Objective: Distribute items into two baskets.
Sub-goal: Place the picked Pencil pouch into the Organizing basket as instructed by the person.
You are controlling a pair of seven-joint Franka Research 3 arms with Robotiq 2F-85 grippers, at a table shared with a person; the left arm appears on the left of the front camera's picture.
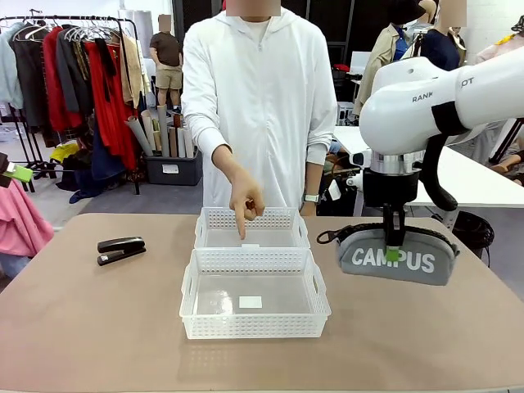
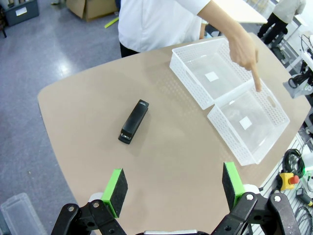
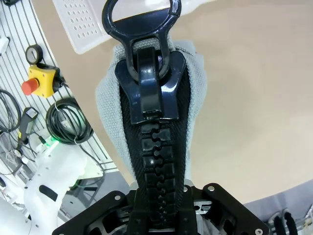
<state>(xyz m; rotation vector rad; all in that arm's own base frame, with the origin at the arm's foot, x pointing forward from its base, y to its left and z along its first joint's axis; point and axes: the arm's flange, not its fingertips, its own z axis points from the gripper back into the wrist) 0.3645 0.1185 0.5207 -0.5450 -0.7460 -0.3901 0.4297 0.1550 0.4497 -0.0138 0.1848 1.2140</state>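
Observation:
The grey CAMPUS pouch (image 1: pixel 398 257) hangs upright at the table's right side, to the right of the baskets. My right gripper (image 1: pixel 395 242) is shut on its top along the black zipper (image 3: pixel 154 122). The pouch's bottom is clear of the table. Two white baskets stand end to end in the middle: the near basket (image 1: pixel 190 288) and the far basket (image 1: pixel 201 231). A person's hand (image 1: pixel 245 199) points a finger down into the near one. The black stapler (image 1: pixel 121 249) lies at the left. My left gripper (image 2: pixel 173 188) hovers open high above the table, stapler (image 2: pixel 133 121) below.
A red emergency stop button (image 3: pixel 35 83) and coiled cables (image 3: pixel 68 122) sit beyond the table edge on my side. The person stands at the far edge behind the baskets. Bare tabletop (image 1: pixel 98 327) lies left of and in front of the baskets.

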